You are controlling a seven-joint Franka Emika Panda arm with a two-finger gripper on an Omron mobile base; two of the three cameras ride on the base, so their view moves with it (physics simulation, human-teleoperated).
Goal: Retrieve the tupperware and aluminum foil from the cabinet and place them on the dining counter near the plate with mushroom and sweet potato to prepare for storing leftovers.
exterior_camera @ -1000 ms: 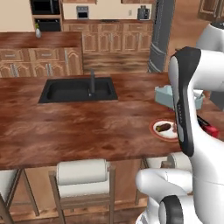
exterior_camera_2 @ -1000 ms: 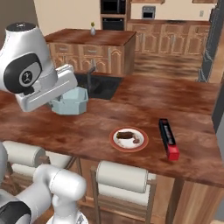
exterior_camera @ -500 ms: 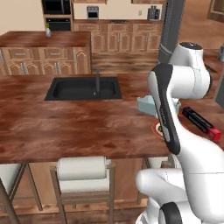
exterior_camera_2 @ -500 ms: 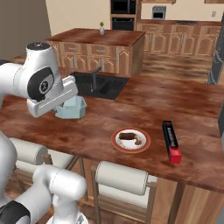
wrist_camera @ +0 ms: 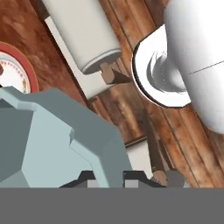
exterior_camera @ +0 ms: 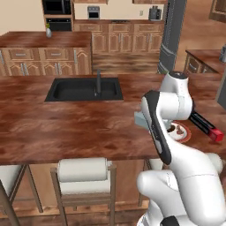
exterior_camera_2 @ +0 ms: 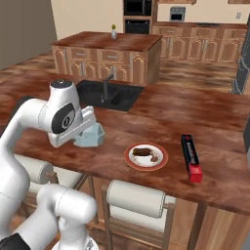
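My gripper is shut on the tupperware, a pale blue-teal tub. In the right base view the tupperware hangs under my hand, low over the dining counter near its front edge. It lies left of the plate. I cannot tell whether the tub touches the wood. The red-rimmed plate carries brown food. The aluminum foil, a black carton with a red end, lies flat just right of the plate. From the left base view, the tupperware peeks out left of my arm and the aluminum foil shows beyond it.
A black sink with a faucet is set into the counter behind the tub. White-cushioned stools stand under the front edge. A second wooden island with a small vase stands further back.
The whole picture has shifted, so the base has moved. My arm has carried the tupperware lower and closer to the plate. The gripper has stayed shut on it.
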